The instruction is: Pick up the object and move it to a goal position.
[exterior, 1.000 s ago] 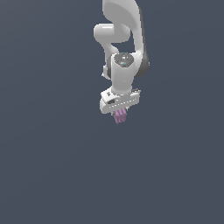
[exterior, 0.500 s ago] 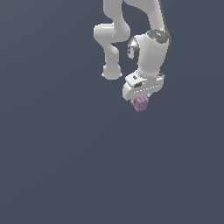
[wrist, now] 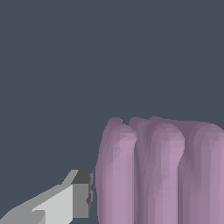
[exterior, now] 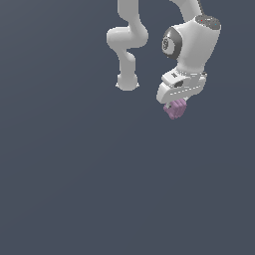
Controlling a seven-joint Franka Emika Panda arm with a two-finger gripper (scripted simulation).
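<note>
The object is a small pale purple-pink ribbed block (exterior: 175,108). It sits between the jaws of my gripper (exterior: 175,106), which is shut on it and holds it up off the floor, toward the exterior view's upper right. In the wrist view the block (wrist: 157,170) fills the near side, its ribs standing side by side. One grey-tipped finger (wrist: 81,194) presses against its side; the other finger is out of frame. No goal marker shows in either view.
The white arm (exterior: 191,42) bends over from its base (exterior: 127,82) at the back. A plain dark grey floor (exterior: 74,174) lies all around.
The gripper has carried the block toward the exterior view's right and slightly up. The arm has swung round with it. The grip on the block has held.
</note>
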